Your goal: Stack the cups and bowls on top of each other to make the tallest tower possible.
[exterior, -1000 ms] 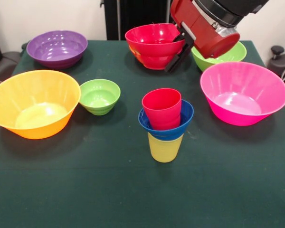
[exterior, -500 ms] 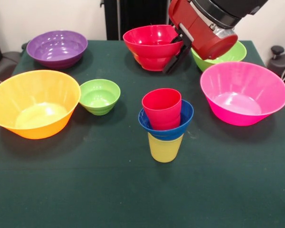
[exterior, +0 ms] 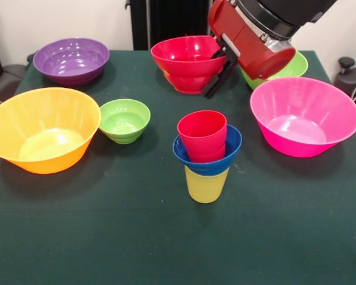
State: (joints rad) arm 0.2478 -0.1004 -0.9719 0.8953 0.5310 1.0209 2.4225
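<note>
Jaws (exterior: 216,70) grip the right rim of the red bowl (exterior: 187,62), held tilted above the counter (exterior: 107,237) at upper centre. Below at centre stands the tower: yellow cup (exterior: 206,185), blue bowl (exterior: 225,155), red cup (exterior: 202,135).

The tool (exterior: 218,72) grips the right rim of a red bowl (exterior: 187,62), tilted and raised off the green surface (exterior: 107,225). In front, the tower (exterior: 206,155) stands: yellow cup (exterior: 206,185), blue bowl (exterior: 216,161), red cup (exterior: 202,135). Purple bowl (exterior: 71,59), orange-yellow bowl (exterior: 41,127), small green bowl (exterior: 124,120) and pink bowl (exterior: 302,116) sit around it.
</note>
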